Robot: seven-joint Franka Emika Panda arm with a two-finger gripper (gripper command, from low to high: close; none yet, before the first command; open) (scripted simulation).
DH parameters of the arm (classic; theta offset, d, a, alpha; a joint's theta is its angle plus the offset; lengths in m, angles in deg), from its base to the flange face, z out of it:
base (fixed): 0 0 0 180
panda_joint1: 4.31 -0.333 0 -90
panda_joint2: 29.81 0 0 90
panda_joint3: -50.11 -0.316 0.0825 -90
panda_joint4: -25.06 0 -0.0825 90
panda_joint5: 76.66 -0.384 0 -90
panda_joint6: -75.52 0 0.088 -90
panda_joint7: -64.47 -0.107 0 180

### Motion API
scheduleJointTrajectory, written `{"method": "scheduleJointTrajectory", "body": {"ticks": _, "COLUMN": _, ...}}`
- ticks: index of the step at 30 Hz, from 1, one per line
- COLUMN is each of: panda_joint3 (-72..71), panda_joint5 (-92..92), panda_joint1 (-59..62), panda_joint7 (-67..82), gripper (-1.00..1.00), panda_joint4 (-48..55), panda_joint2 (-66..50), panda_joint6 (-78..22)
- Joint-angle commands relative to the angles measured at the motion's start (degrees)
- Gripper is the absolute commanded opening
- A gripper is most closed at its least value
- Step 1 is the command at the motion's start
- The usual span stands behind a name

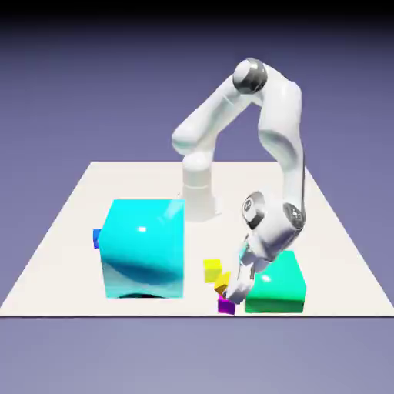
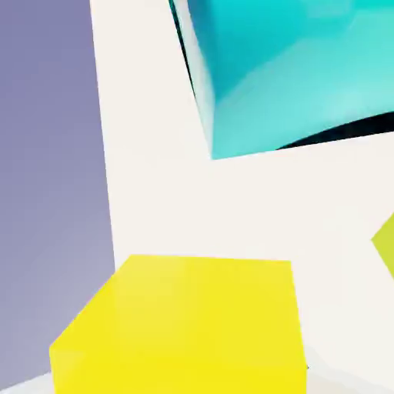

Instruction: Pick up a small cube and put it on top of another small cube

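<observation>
Sitting tilted at the pincer (image 1: pixel 233 294) tips: golden cube (image 1: pixel 222 284); whether clamped, I can't tell.

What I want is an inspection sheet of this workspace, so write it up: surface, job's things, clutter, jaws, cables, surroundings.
Surface: off-white tabletop, no marks seen on its visible part.
Job's things: small golden-yellow cube, looking tilted, just above small magenta-purple cube in the exterior view; contact unclear.
Clutter: large cyan block and small blue cube at the exterior view's left; lemon-yellow cube near the golden one; green block at the exterior view's right.
Gripper: jaws at the golden cube; open or shut, cannot tell.
Cables: nothing seen.
Surroundings: plain blue-violet backdrop.
</observation>
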Motion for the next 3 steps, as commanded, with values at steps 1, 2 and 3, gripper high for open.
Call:
{"method": "scheduleJointTrajectory", "body": {"ticks": 1, "panda_joint3": 1.4, "panda_joint5": 1.0, "panda_joint1": -1.5, "panda_joint7": -0.4, "gripper": 1.0, "panda_joint4": 0.7, "panda_joint2": -1.7, "panda_joint6": -2.5}}
{"method": "scheduleJointTrajectory", "body": {"ticks": 2, "panda_joint3": 2.9, "panda_joint5": 2.0, "panda_joint1": -3.1, "panda_joint7": -0.8, "gripper": 1.0, "panda_joint4": 1.3, "panda_joint2": -3.4, "panda_joint6": -5.0}}
{"method": "scheduleJointTrajectory", "body": {"ticks": 3, "panda_joint3": 3.4, "panda_joint5": 2.4, "panda_joint1": -3.7, "panda_joint7": -1.0, "gripper": 1.0, "panda_joint4": 1.6, "panda_joint2": -4.0, "panda_joint6": -5.9}}
